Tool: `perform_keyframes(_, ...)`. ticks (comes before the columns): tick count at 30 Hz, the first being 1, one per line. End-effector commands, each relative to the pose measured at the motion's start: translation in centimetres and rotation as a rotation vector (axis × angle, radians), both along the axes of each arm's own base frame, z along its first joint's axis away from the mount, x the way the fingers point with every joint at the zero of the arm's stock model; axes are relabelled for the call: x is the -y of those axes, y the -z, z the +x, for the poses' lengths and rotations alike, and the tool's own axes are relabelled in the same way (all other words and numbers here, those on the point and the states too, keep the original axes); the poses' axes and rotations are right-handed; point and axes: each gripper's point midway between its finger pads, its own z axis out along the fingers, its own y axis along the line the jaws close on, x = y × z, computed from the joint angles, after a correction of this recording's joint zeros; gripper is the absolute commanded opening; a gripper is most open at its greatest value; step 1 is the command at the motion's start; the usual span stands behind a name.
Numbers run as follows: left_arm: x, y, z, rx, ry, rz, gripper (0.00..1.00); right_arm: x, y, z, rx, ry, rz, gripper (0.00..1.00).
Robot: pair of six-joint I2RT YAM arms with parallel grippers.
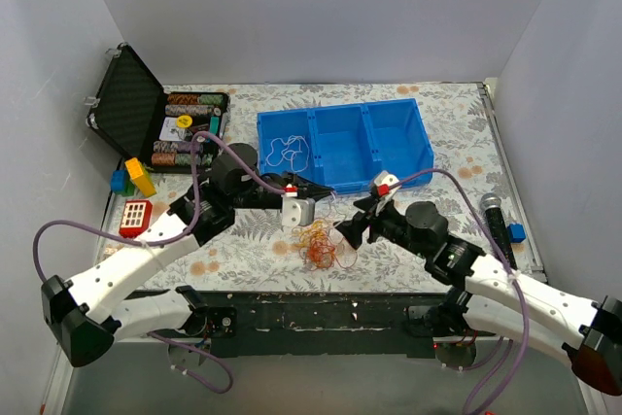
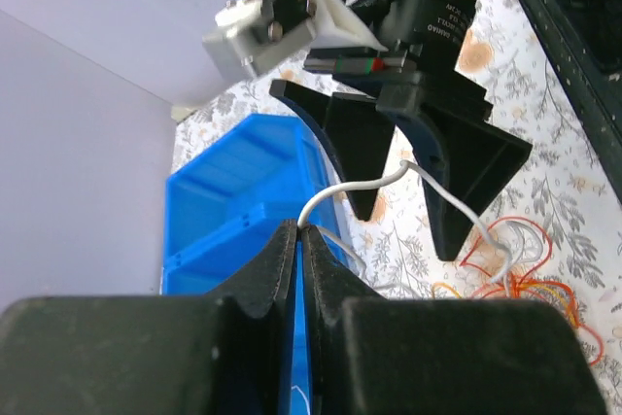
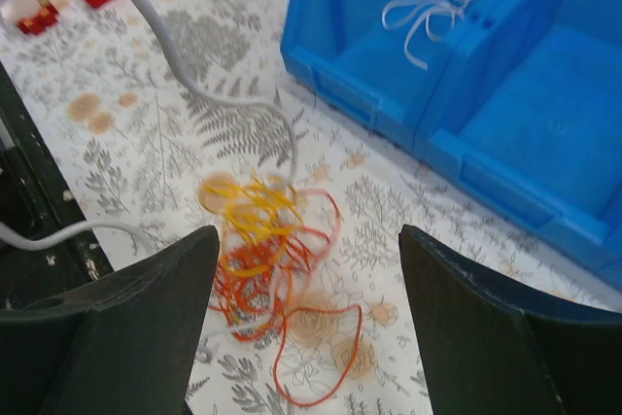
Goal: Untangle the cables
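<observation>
A tangle of thin orange, yellow and red cables (image 1: 318,243) lies on the flowered tablecloth in front of the blue bin (image 1: 342,182). It also shows in the right wrist view (image 3: 262,250) and the left wrist view (image 2: 530,274). My left gripper (image 1: 327,192) is shut on a white cable (image 2: 362,185), which runs from its fingertips down into the tangle. My right gripper (image 1: 352,230) is open and empty, just above and to the right of the tangle. Another white cable (image 1: 285,150) lies in the bin's left compartment.
The three-compartment blue bin (image 3: 350,94) stands behind the tangle. An open black case (image 1: 126,104) with poker chips is at the back left. A yellow block (image 1: 141,177) and a red item (image 1: 136,218) are at the left. A microphone (image 1: 494,221) lies at the right.
</observation>
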Motion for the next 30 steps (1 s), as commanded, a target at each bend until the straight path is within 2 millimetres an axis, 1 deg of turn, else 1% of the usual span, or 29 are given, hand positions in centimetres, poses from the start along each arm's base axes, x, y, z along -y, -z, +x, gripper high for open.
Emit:
perform_keyframes(1,-0.5,-3.1,-1.1,-0.083,-0.025,-0.076,0.0,-0.6,-8.7,-0.3,0.221,-0.07,0.135,0.84)
perform_keyframes(4,-0.7,-3.9,-1.3,-0.091,-0.03,-0.093,0.0,-0.5,-10.6,-0.5,0.28,-0.084,0.165,0.86)
perform_keyframes(5,-0.6,-4.2,-1.4,-0.096,-0.029,-0.101,0.0,-0.6,-10.9,-0.5,0.292,-0.085,0.172,0.87)
perform_keyframes(8,-0.5,-5.5,-1.6,-0.109,-0.021,-0.126,0.0,-1.0,-11.1,0.5,0.301,-0.058,0.171,0.87)
perform_keyframes(11,-0.3,-7.5,-1.8,-0.11,-0.007,-0.157,0.0,-2.1,-11.7,0.7,0.302,-0.085,0.197,0.87)
perform_keyframes(13,-0.2,-8.7,-2.0,-0.137,-0.006,-0.179,0.0,-2.9,-11.5,1.2,0.286,-0.082,0.202,0.87)
perform_keyframes(15,-0.1,-10.2,-2.2,-0.134,0.005,-0.201,0.0,-3.3,-11.1,2.1,0.271,-0.049,0.205,0.87)
perform_keyframes(16,0.0,-10.8,-2.4,-0.132,0.01,-0.211,0.0,-3.2,-10.8,2.9,0.264,-0.011,0.203,0.85)
perform_keyframes(18,0.1,-12.7,-2.7,-0.125,0.021,-0.241,0.0,-3.3,-9.9,4.0,0.216,0.049,0.21,0.83)
perform_keyframes(21,0.1,-15.1,-3.2,-0.134,0.036,-0.283,0.0,-4.4,-8.2,4.3,0.167,0.032,0.196,0.79)
perform_keyframes(24,0.0,-17.5,-3.8,-0.148,0.054,-0.327,0.0,-5.4,-6.8,4.0,0.126,-0.007,0.19,0.72)
perform_keyframes(25,-0.2,-18.7,-4.0,-0.14,0.057,-0.35,0.0,-5.6,-5.9,3.8,0.105,-0.022,0.182,0.7)
perform_keyframes(27,-0.4,-20.4,-4.1,-0.117,0.057,-0.383,0.0,-5.6,-4.3,3.5,0.071,-0.023,0.16,0.67)
perform_keyframes(28,-0.7,-21.8,-4.2,-0.088,0.057,-0.416,0.0,-5.7,-3.4,2.9,0.049,-0.05,0.151,0.67)
perform_keyframes(30,-1.2,-24.7,-4.0,-0.044,0.038,-0.485,0.0,-5.0,-1.0,2.3,-0.002,-0.046,0.128,0.66)
